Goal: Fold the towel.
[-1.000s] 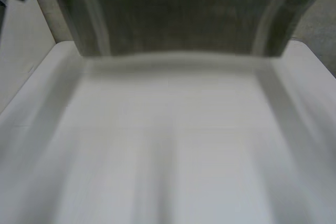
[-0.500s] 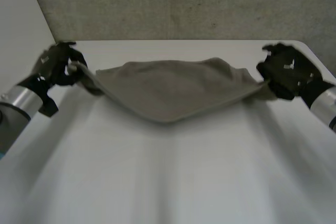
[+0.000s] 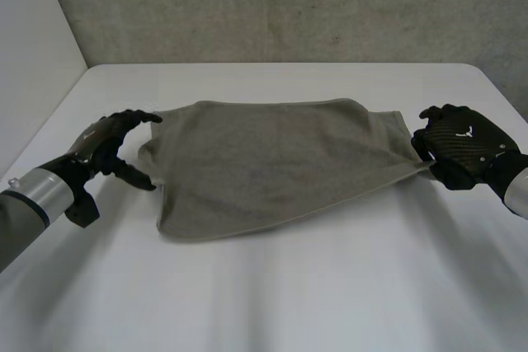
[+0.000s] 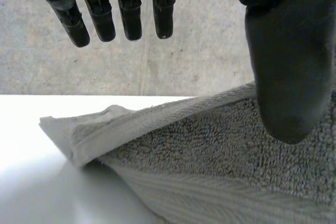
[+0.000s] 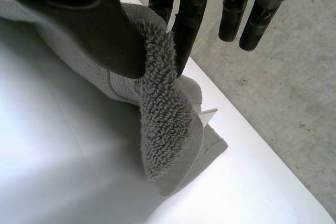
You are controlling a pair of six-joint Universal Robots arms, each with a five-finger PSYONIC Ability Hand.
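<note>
1. On the white table, about midway between the hands, lies the grey-brown towel. It is spread flat and wider than it is deep.
2. The towel's far edge runs roughly along the table's far edge, with a bare strip of table between them. Its near edge slants, lower toward the left hand and rising toward the right.
3. In front of the towel the table is bare down to the near side, the widest free space. Beyond the far edge is grey concrete.
4. The left hand is just beside the towel's left edge, fingers straight and spread, grasping nothing. In the left wrist view its fingers hang apart above the cloth, and the thumb is in front of the towel. Two layers show at that corner.
5. The right hand is at the towel's right corner, close to the table's right edge. In the right wrist view its thumb and a finger pinch a raised fold of the towel, and a small white tag sticks out below.
6. Count: one towel, one table and two hands, one released and one grasping.
</note>
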